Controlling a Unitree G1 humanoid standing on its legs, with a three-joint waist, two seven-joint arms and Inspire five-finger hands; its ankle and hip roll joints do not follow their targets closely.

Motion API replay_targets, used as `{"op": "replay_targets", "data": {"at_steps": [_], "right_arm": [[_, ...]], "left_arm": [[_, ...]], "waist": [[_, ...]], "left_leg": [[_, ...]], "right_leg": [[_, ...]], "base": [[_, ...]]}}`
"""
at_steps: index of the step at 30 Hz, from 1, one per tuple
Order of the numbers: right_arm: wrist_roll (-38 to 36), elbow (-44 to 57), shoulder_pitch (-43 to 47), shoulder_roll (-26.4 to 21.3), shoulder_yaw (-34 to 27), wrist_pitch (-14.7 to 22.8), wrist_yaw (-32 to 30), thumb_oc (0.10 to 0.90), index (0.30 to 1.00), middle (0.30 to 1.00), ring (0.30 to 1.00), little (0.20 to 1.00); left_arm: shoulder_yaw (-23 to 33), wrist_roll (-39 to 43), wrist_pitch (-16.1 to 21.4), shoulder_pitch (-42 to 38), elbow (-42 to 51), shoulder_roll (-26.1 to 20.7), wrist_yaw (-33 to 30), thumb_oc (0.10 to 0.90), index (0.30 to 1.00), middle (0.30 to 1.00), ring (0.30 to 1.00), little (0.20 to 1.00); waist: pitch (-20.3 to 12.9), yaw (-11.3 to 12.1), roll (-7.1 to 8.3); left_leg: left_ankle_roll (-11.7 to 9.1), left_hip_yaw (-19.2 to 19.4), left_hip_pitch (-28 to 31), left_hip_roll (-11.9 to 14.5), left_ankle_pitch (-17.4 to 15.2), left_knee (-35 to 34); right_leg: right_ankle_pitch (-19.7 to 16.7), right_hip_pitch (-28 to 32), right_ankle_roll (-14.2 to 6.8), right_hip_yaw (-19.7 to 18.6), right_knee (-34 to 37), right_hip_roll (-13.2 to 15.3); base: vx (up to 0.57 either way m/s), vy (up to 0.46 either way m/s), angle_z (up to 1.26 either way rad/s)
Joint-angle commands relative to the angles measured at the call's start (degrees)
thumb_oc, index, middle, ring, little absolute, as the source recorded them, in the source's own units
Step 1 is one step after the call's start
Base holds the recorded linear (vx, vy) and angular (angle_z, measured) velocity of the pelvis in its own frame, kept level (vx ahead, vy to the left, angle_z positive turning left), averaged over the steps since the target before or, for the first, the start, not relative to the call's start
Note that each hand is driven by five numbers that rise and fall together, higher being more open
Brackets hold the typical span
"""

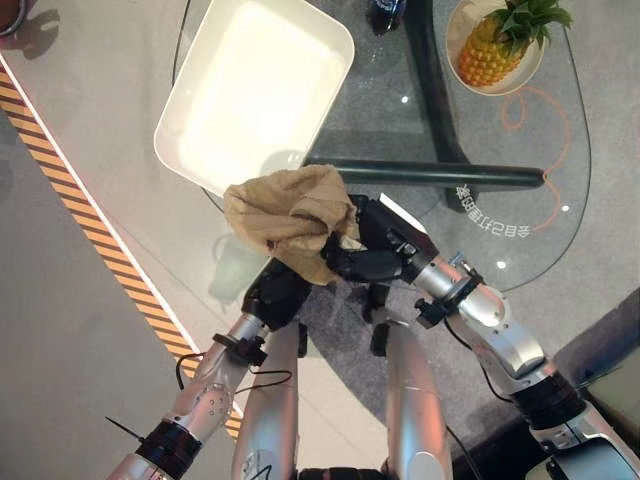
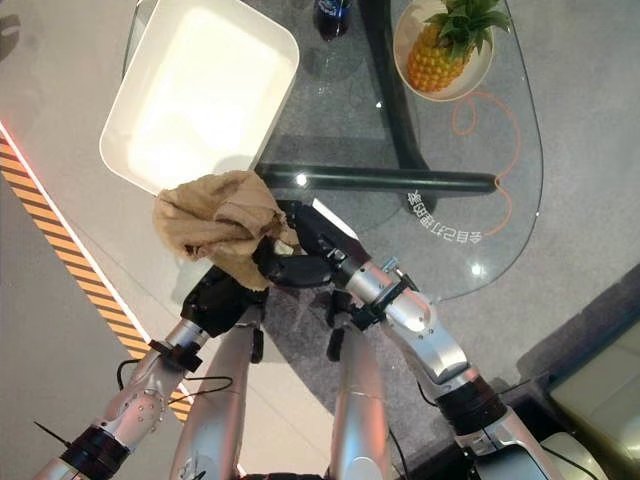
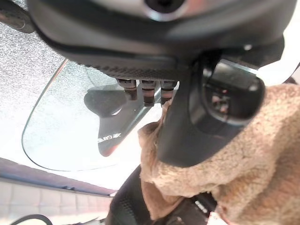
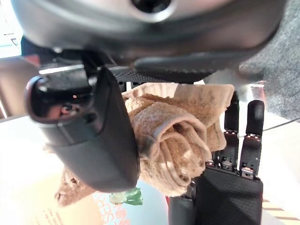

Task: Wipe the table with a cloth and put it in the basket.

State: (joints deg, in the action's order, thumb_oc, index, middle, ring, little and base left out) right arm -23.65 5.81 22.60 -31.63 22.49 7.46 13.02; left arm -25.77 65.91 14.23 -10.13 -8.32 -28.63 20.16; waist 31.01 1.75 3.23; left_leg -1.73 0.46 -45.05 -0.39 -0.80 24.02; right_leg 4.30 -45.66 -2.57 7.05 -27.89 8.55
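Both hands raised at table edge, left hand (image 1: pixel 275 292) open, right hand (image 1: pixel 372 250) pinching tan cloth (image 1: pixel 290 218)

The crumpled tan terry cloth (image 1: pixel 290 218) hides the left hand's (image 1: pixel 277 290) fingertips. At 12 o'clock, the picture edge cuts off the dark bottle (image 1: pixel 386 12) and the white rectangular basket (image 1: pixel 190 105).

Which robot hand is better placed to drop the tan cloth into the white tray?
Probably the right robot hand: it pinches the crumpled tan terry cloth just short of the white rectangular tray. The left robot hand sits beneath the cloth, its fingertips hidden.
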Motion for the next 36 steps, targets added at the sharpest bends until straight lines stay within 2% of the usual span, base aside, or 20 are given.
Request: {"op": "replay_targets", "data": {"at_steps": [1,5,9,16,22,25,29,36], "right_arm": [[1.2,8.8,-1.7,-1.8,1.5,7.8,-1.6,0.1,0.3,0.3,0.3,0.2],[-0.4,8.9,-2.3,-1.3,-2.6,12.1,-6.2,0.1,0.3,0.3,0.3,0.2],[-1.5,10.4,-3.2,-0.5,-5.9,14.2,-7.8,0.1,0.3,0.3,0.3,0.2],[-1.5,11.1,-4.9,1.2,-9.4,14.7,-7.3,0.1,0.3,0.3,0.3,0.2],[-2.8,10.9,-4.6,2.2,-11.2,16.9,-8.5,0.1,0.3,0.3,0.3,0.2],[-2.5,11.1,-4.4,2.9,-11.7,16.6,-8.8,0.1,0.3,0.3,0.3,0.2],[-3.2,11.7,-4.3,2.4,-11.7,13.7,-7.0,0.1,0.3,0.3,0.3,0.2],[-1.6,11.4,-4.7,2.2,-9.5,11.6,-7.1,0.1,0.3,0.3,0.3,0.2]], "left_arm": [[1.4,-3.2,1.7,-1.5,10.9,2.2,2.4,0.8,0.9,0.9,0.9,0.9],[2.3,-4.7,1.0,-0.7,7.9,2.3,0.3,0.8,0.9,0.9,0.9,0.9],[3.6,-5.9,1.0,0.4,5.8,2.8,-1.3,0.8,0.9,0.9,0.9,0.9],[5.8,-5.8,1.8,1.9,2.2,4.1,-0.2,0.8,0.9,0.9,0.9,0.9],[6.8,-6.3,2.8,2.0,-1.8,5.6,0.1,0.8,0.9,0.9,0.9,0.9],[7.2,-6.2,3.0,2.0,-3.5,6.1,0.7,0.8,0.9,0.9,0.9,0.9],[7.8,-4.3,3.7,1.9,-4.2,6.9,4.3,0.8,0.9,0.9,0.9,0.9],[6.4,3.2,3.7,0.9,4.6,6.4,13.4,0.8,0.9,0.9,0.9,0.9]], "waist": [[-1.2,-1.3,-2.54],[-1.2,-1.6,-2.22],[-1.2,-2.0,-2.14],[-1.2,-2.5,-2.11],[-1.2,-2.7,-2.02],[-1.2,-2.9,-2.02],[-1.2,-3.2,-2.12],[-1.2,-3.1,-2.32]], "left_leg": [[4.9,3.8,0.4,-1.8,-2.3,1.8],[4.9,3.8,0.7,-1.5,-2.5,1.9],[5.0,4.1,0.8,-1.1,-2.5,1.7],[5.0,4.6,1.2,-0.7,-2.8,1.7],[4.8,4.8,1.7,-0.5,-3.0,1.4],[4.7,5.0,1.8,-0.4,-3.0,1.3],[4.6,5.3,1.9,-0.2,-2.8,0.9],[4.6,5.5,2.0,-0.3,-2.7,0.6]], "right_leg": [[-5.7,1.7,0.2,0.4,4.3,-3.2],[-5.7,2.0,0.0,0.3,4.2,-3.4],[-5.7,1.9,-0.1,0.1,4.0,-3.5],[-5.4,2.1,-0.1,-0.2,3.8,-3.7],[-5.1,2.5,0.0,-0.2,4.1,-3.7],[-5.0,2.6,0.0,-0.3,4.1,-3.8],[-4.9,2.6,0.1,-0.5,4.2,-3.9],[-5.0,2.7,0.3,-0.5,4.9,-3.7]], "base": [[0.0,0.0,0.0],[0.0,0.0,0.0],[0.0,0.0,0.0],[0.0,0.003,-0.04],[-0.01,-0.004,-0.03],[0.0,0.003,-0.01],[-0.01,0.019,-0.06],[0.0,0.0,0.0]]}}
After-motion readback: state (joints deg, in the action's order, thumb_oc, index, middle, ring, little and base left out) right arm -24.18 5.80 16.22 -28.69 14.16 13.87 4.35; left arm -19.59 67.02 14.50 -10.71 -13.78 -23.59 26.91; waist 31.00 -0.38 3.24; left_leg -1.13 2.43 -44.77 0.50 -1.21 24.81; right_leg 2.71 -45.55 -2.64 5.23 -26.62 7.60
